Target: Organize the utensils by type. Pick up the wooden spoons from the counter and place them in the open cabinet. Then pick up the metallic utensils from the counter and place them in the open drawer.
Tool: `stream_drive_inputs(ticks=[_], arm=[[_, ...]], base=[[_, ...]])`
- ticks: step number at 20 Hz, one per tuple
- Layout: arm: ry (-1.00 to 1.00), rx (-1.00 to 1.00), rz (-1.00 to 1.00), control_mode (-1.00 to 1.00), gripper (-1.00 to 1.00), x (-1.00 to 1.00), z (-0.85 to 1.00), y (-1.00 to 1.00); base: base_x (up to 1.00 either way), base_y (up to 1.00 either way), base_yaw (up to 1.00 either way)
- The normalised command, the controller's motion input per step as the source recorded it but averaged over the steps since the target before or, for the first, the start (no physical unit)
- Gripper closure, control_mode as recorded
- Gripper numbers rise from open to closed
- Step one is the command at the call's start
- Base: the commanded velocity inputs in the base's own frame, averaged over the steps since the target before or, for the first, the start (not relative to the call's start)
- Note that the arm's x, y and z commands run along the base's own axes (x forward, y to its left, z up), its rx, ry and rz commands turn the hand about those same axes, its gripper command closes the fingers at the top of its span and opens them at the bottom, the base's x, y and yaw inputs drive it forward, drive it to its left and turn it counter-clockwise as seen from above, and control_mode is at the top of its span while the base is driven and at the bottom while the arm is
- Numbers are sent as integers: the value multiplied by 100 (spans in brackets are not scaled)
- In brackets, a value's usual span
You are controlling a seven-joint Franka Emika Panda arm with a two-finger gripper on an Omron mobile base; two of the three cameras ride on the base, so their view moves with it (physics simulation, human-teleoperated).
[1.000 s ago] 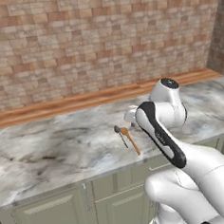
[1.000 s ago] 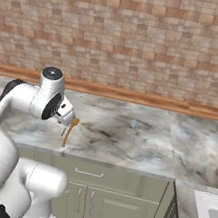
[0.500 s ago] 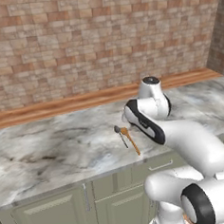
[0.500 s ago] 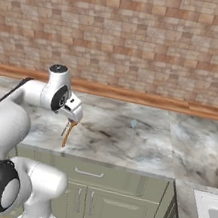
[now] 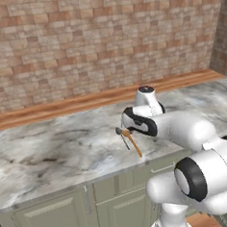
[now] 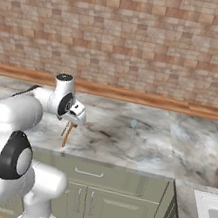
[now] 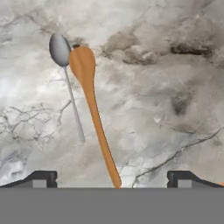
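Observation:
An orange-brown wooden spoon (image 7: 92, 105) lies flat on the marble counter (image 7: 175, 96), its bowl pointing away from me. A thin grey metal spoon (image 7: 65, 70) lies close beside it, their bowls almost touching. My gripper (image 7: 113, 178) hangs open just above them, its fingertips (image 7: 41, 177) standing wide on either side of the wooden handle's near end and holding nothing. In the left base view, the wooden spoon (image 5: 134, 143) and the metal spoon (image 5: 122, 136) lie under the hand near the counter's front edge. The wooden spoon (image 6: 67, 135) also pokes out below the hand in the right base view.
A thin pale grey piece (image 6: 133, 126) lies on the counter (image 6: 176, 143) to the right of the hand. A brick wall with a wooden ledge (image 5: 62, 107) runs behind. Sage-green base units (image 6: 90, 199) sit below, and a sink corner (image 6: 210, 210) lies at the far right.
The arm has folded forward and its hand has come down over the two spoons. The spoons have not moved. The jaws have stayed open.

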Motion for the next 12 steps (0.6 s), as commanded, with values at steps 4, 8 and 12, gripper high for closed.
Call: stream_drive_inputs(ticks=[4, 8, 12], arm=[[13, -1, 11, -100, -100, 30, -48, 0], [12, -7, 11, -100, -100, 36, -37, 0], [8, -5, 12, -100, -100, 31, -25, 0]], base=[[0, 0, 0], [0, 0, 0], [0, 0, 0]])
